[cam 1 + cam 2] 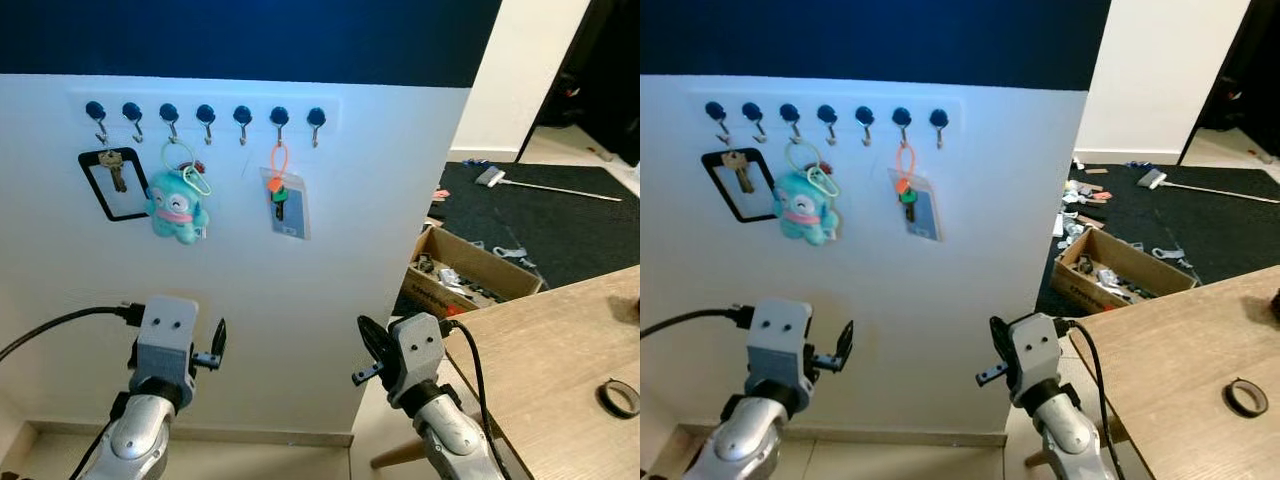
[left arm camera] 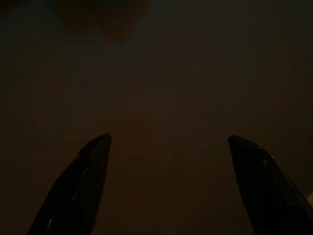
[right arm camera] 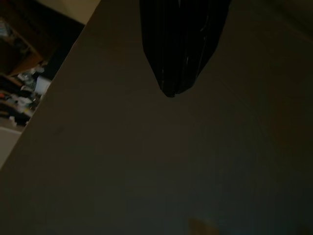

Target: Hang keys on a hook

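A row of seven dark-knobbed hooks (image 1: pixel 205 118) is seen on a white wall (image 1: pixel 300 320), with three sets already hung: a key in a black frame (image 1: pixel 113 182) at the left, a teal plush keyring (image 1: pixel 177 203) beside it, and keys on an orange loop with a card holder (image 1: pixel 283 200) further right. Both arms are raised low before the wall. The left gripper (image 2: pixel 168 142) is shown with fingers spread apart and empty; the right gripper (image 3: pixel 181 49) is shown with fingers pressed together, holding nothing visible. A wooden table (image 1: pixel 560 350) is seen at right.
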Robot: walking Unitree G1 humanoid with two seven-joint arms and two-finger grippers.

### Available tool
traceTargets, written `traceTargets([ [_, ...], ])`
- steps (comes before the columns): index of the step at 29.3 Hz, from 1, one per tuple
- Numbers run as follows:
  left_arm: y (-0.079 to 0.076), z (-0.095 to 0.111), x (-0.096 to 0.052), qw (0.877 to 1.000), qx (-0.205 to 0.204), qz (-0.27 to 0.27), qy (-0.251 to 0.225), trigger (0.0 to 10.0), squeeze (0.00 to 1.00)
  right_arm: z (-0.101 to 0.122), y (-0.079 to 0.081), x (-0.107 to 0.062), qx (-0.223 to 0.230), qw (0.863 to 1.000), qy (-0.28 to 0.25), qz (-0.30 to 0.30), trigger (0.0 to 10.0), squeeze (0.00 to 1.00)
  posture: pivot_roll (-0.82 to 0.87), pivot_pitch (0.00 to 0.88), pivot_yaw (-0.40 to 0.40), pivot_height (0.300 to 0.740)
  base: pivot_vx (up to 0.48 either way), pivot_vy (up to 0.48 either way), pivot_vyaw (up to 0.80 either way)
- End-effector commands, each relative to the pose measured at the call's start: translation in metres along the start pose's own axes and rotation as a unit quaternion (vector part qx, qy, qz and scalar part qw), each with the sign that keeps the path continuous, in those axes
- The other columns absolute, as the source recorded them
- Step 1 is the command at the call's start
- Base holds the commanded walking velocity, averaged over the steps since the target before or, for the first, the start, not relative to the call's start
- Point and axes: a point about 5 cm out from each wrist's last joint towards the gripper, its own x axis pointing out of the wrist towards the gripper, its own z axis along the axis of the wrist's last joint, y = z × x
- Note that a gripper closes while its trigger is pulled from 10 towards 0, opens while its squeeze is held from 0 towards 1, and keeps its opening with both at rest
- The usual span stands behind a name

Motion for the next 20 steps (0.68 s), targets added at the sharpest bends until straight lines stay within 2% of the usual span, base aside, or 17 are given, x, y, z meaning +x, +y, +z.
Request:
traceTargets([
  [1,-0.004,0.002,-0.001,1.000,-0.002,0.002,-0.009,10.0,0.00,0.003,-0.002,0.000,-0.004,1.000,-0.008,-0.006,10.0,0.00,0.17,0.105,-0.035,0.740,0.000,0.000,0.00],
  [2,-0.006,0.004,0.000,1.000,-0.003,0.001,-0.016,10.0,0.00,0.004,-0.002,0.002,-0.013,1.000,-0.014,-0.008,10.0,0.00,0.17,0.106,-0.038,0.740,0.000,0.000,0.00],
  [3,-0.012,0.007,0.000,1.000,0.013,-0.006,-0.027,10.0,0.00,0.008,-0.003,0.005,-0.023,0.999,-0.021,-0.012,10.0,0.00,0.17,0.112,-0.044,0.740,0.000,0.000,0.00],
  [7,-0.017,0.012,-0.002,0.999,0.025,-0.017,-0.037,10.0,0.00,0.011,-0.004,0.009,-0.024,0.999,-0.027,-0.019,10.0,0.00,0.17,0.118,-0.047,0.740,0.000,0.000,0.00],
  [10,-0.021,0.013,-0.003,0.999,0.008,-0.027,-0.040,10.0,0.00,0.013,-0.003,0.010,-0.020,0.999,-0.034,-0.020,10.0,0.00,0.18,0.117,-0.046,0.740,0.000,0.000,0.00],
  [20,-0.022,0.012,0.000,0.999,0.019,-0.023,-0.039,10.0,0.00,0.011,0.001,0.012,-0.010,0.999,-0.034,-0.021,10.0,0.00,0.19,0.108,-0.048,0.740,0.000,0.000,0.00],
])
